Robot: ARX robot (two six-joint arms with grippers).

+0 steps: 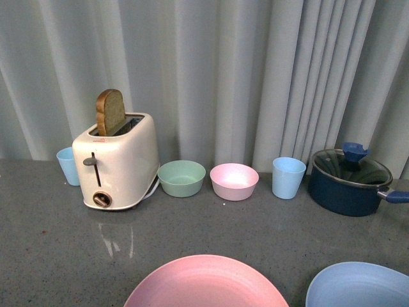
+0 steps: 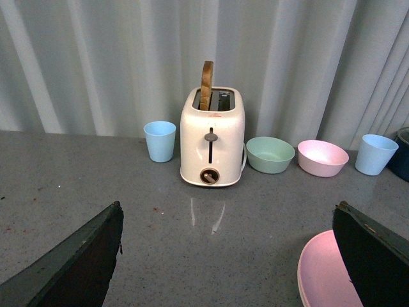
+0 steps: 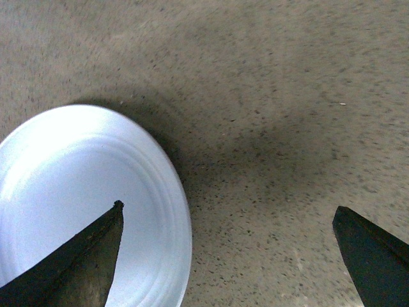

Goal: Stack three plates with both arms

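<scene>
The pink plate [image 1: 208, 283] lies on the grey counter at the near edge of the front view, cut off at the bottom. The light blue plate [image 1: 358, 286] lies to its right, also cut off. The beige-grey plate is out of view. Neither arm shows in the front view. My left gripper [image 2: 227, 256] is open and empty above the counter; the pink plate [image 2: 323, 272] lies beside one finger [image 2: 377, 256]. My right gripper [image 3: 227, 256] is open and empty, with one finger [image 3: 83, 262] over the light blue plate [image 3: 77, 192].
Along the curtain at the back stand a light blue cup [image 1: 67, 165], a cream toaster [image 1: 117, 160] with a slice of toast [image 1: 110, 112], a green bowl [image 1: 181, 178], a pink bowl [image 1: 234, 181], another light blue cup [image 1: 287, 177] and a dark blue lidded pot [image 1: 350, 181].
</scene>
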